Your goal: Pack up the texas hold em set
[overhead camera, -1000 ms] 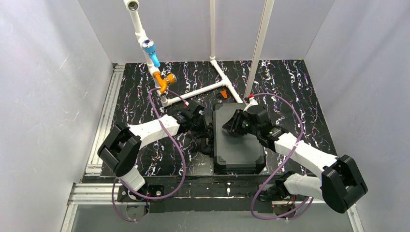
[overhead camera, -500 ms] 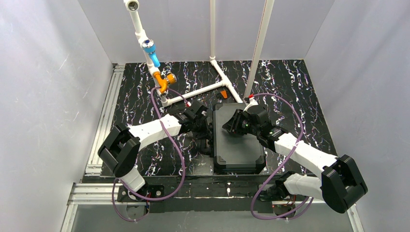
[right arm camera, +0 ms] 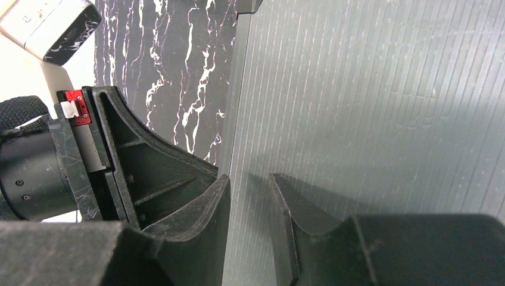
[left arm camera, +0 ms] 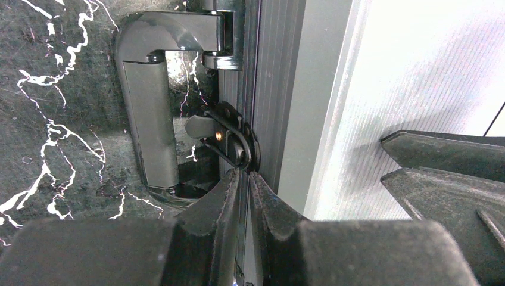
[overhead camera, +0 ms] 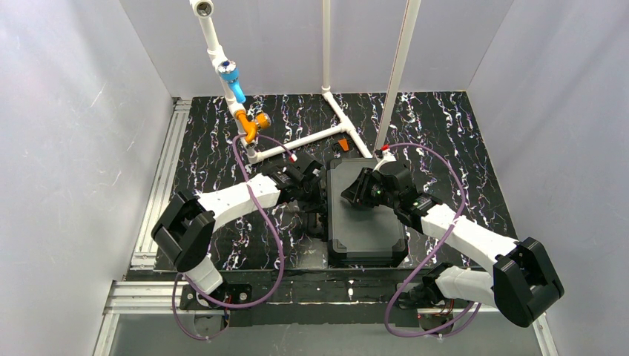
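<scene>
One case (overhead camera: 367, 222) latch (left arm camera: 229, 138) sits just beyond left hand's (left arm camera: 245, 179) fingertips.

Behind case (overhead camera: 367, 222): blocked by white pipe frame (overhead camera: 311, 139). Left of case: crowded by left gripper (left arm camera: 246, 174) at latch (left arm camera: 229, 134). On top of case: right gripper (right arm camera: 249, 179). Right of case: open tabletop (overhead camera: 460, 148).

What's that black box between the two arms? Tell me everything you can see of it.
It is a black rectangular case of hard-looking plastic, closed and lying flat on the marbled table. Its lid is finely ribbed. One long side carries a handle and a small latch. The left tool, tips almost together, is at that latch; the right tool, slightly open, is at the lid's edge on the same side. Whether either presses on it is unclear.
</scene>
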`<state>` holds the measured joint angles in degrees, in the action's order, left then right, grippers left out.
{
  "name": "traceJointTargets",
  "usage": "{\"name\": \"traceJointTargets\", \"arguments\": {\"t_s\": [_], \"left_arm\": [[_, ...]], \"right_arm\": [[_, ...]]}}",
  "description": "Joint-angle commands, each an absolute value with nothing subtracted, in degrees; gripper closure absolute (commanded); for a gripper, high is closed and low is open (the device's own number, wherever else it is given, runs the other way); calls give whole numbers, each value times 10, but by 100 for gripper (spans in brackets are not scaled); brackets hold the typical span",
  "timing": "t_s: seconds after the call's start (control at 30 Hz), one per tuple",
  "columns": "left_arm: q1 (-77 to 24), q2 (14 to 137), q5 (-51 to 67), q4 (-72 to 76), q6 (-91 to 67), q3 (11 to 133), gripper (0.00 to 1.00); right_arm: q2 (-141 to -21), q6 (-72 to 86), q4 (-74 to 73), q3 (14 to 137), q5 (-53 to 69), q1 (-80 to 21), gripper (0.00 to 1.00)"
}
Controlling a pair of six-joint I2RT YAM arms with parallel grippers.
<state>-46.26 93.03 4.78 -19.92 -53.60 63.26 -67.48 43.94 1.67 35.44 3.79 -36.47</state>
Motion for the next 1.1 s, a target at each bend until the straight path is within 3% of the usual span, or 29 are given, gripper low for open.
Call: {"name": "traceJointTargets", "arguments": {"t_s": [0.0, 0.3, 0.43, 0.53, 1.07], "left_arm": [[-481, 886, 50, -172, -534, 655, 87], [-478, 843, -15, -229, -510, 629, 87], [-470, 836, -28, -242, -504, 623, 91], [-464, 836, -36, -250, -504, 618, 100], [-454, 912, -27, -219, -498, 617, 100]], "right_arm": [[-725, 403, -183, 294, 4, -367, 61], [-727, 405, -182, 295, 7, -367, 61], [-723, 405, -187, 298, 5, -367, 61], [-721, 404, -192, 298, 3, -367, 61], [-722, 403, -206, 307, 2, -367, 61]]}}
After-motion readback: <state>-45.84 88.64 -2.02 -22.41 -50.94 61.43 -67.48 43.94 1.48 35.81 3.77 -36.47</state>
